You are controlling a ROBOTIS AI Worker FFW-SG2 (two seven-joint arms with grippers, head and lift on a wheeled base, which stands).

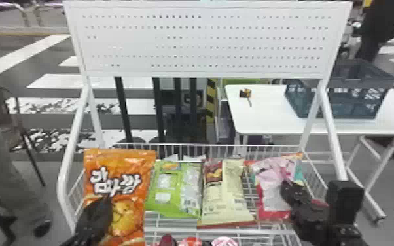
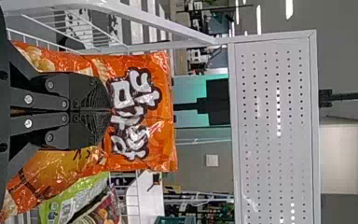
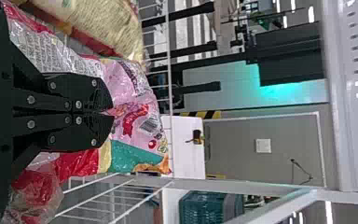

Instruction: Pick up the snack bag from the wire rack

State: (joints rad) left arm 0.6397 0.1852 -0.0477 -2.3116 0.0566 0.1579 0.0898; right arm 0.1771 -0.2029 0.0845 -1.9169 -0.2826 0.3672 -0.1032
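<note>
My left gripper [image 1: 105, 200] is in front of the large orange snack bag [image 1: 121, 170] at the rack's left. In the left wrist view, that gripper [image 2: 110, 110] is shut, its fingertips against the printed front of the orange bag [image 2: 165, 140], with no fold visibly pinched. At the right end of the wire rack [image 1: 206, 148], my right gripper [image 1: 284, 188] is on the pink snack bag [image 1: 270, 176]. The right wrist view has this gripper [image 3: 112, 112] shut on the pink bag [image 3: 137, 100], its film creased around the fingertips. Both bags stand leaning in the rack.
Between them lean a green bag [image 1: 173, 193] and a cream bag [image 1: 225, 196]. More packages [image 1: 191, 242] sit at the near edge. A white perforated panel [image 1: 206, 42] rises above the rack. Behind it, a white table [image 1: 265, 121] holds a dark crate [image 1: 340, 101].
</note>
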